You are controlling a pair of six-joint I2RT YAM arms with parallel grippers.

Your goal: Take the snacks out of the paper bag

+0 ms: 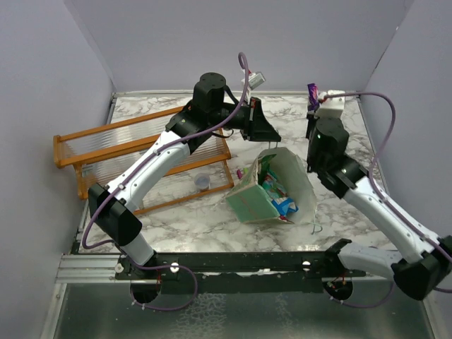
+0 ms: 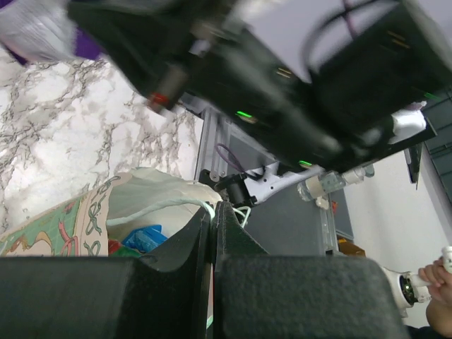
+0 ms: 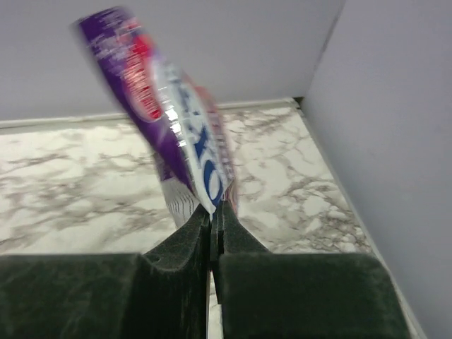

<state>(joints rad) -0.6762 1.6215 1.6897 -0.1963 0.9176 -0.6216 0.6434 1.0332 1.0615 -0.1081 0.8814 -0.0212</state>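
Observation:
The mint-green paper bag [image 1: 248,199] lies tilted mid-table, its cream-white mouth open toward the far right. Blue, teal-white and red packets [image 1: 277,196] show inside it. My left gripper [image 1: 263,140] is at the bag's far rim, shut on its white string handle [image 2: 162,205]. The bag [image 2: 63,222] and a blue packet [image 2: 145,239] show in the left wrist view. My right gripper [image 1: 311,107] is raised near the far right corner, shut on a purple packet [image 1: 311,91]. In the right wrist view the purple packet [image 3: 166,116] stands up from the shut gripper [image 3: 214,210].
An orange wooden rack [image 1: 78,147] stands at the left under my left arm, with a small clear plastic cup at its near edge. A small pink thing [image 1: 240,173] lies by the bag's left side. Lilac walls close in the far, left and right sides.

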